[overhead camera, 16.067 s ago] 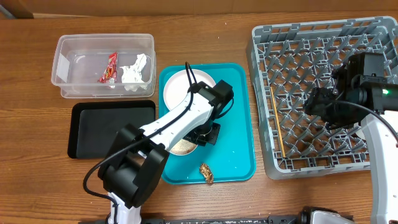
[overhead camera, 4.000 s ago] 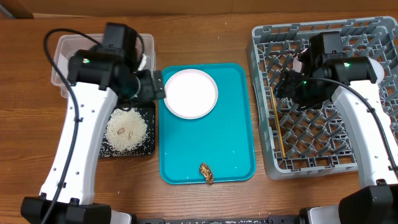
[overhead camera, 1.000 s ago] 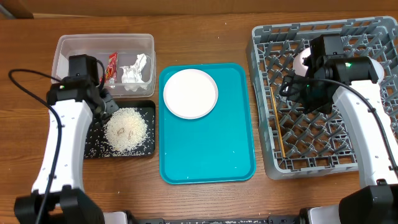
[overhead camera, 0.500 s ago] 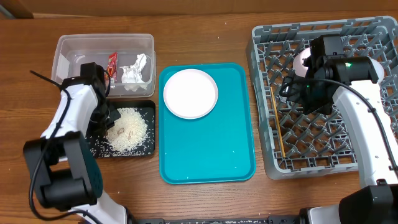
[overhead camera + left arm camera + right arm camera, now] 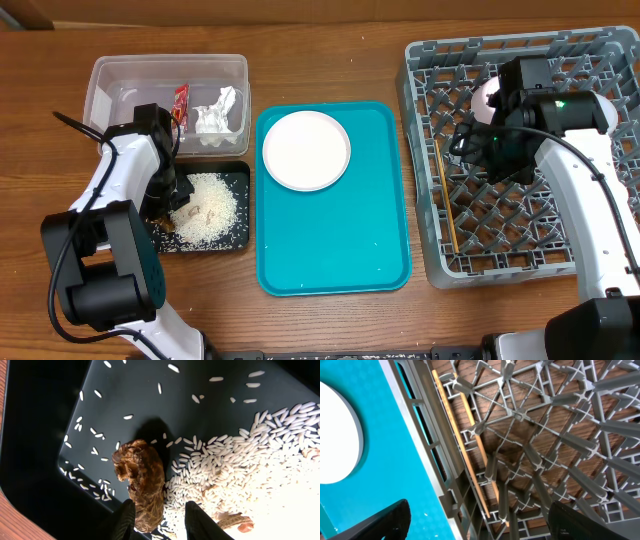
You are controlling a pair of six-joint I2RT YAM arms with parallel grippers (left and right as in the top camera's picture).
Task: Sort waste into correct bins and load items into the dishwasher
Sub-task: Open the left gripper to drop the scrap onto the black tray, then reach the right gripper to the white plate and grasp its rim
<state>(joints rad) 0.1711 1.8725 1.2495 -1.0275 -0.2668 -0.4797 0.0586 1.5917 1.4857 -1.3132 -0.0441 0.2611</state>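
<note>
In the left wrist view a brown food lump (image 5: 140, 477) lies on the black tray (image 5: 45, 435) beside a heap of white rice (image 5: 260, 450). My left gripper (image 5: 161, 506) stands low over it, jaws parted, with a gap between the lump and the right finger (image 5: 197, 520). From overhead, that gripper (image 5: 165, 195) is at the black tray's (image 5: 240, 243) left part. The clear tub (image 5: 110, 100) holds a red wrapper (image 5: 180, 105) and a napkin (image 5: 215, 112). My right gripper (image 5: 480, 525) hangs wide open over the grey rack (image 5: 520, 240), above the chopsticks (image 5: 462, 445).
A round white plate (image 5: 306, 150) sits at the back of the teal tray (image 5: 340, 250) in the middle. The chopsticks (image 5: 446, 200) lie along the rack's left side. A white dish (image 5: 486, 97) shows in the rack behind the right arm.
My left gripper has come down onto the black tray's left part and its jaws have parted, leaving the brown lump resting on the tray. The right arm has moved a little and its gripper has opened wider.
</note>
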